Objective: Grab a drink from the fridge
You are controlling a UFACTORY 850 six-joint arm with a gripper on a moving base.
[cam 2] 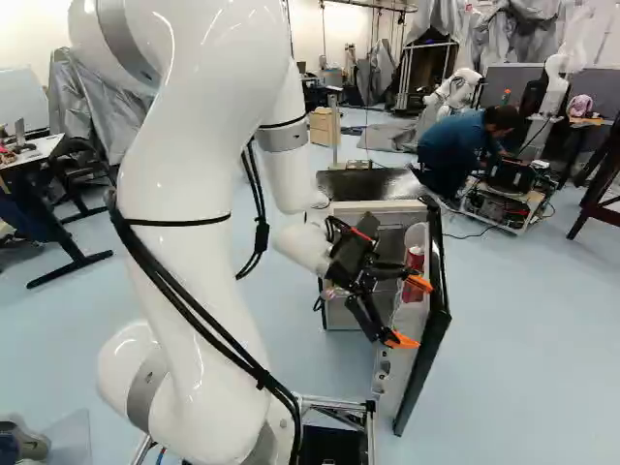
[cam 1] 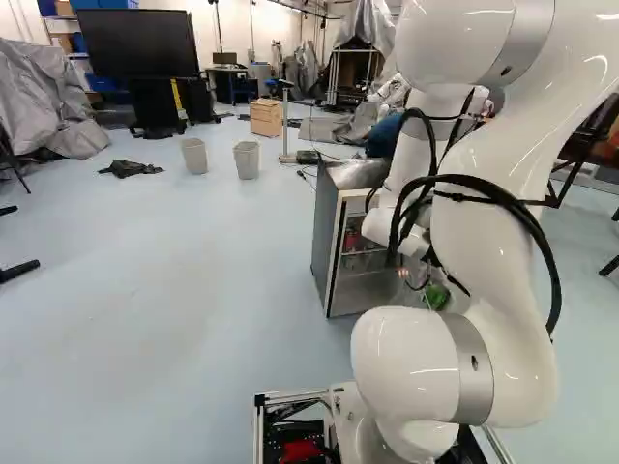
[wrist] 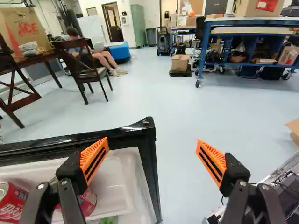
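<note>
- My jaws are standing wide, with orange pads apart and nothing caught between them.
- The drink is sitting in the fridge door, right of the middle of the right base view: a red can is showing behind one pad, and a second red can is lying beyond it, outside my spread.
- I am expecting modest weight if the can is full, a stiff body under its own pressure, and a thin metal wall that is risking a dent under hard squeezing.
- Chilling is probably making the skin slick; I am favouring a firm, even squeeze.
- I am planning to take the can round its upper body, pads on opposite sides, then lift it straight over the lip of the white bin.
- The door's black frame is running up between my open pads, so I am needing to shift towards the cans first.
- My finger is covering much of the nearer can; its base is hiding, and fill is not showing.
- A green item is being cut off beside it; I am not making out what it is.
</note>
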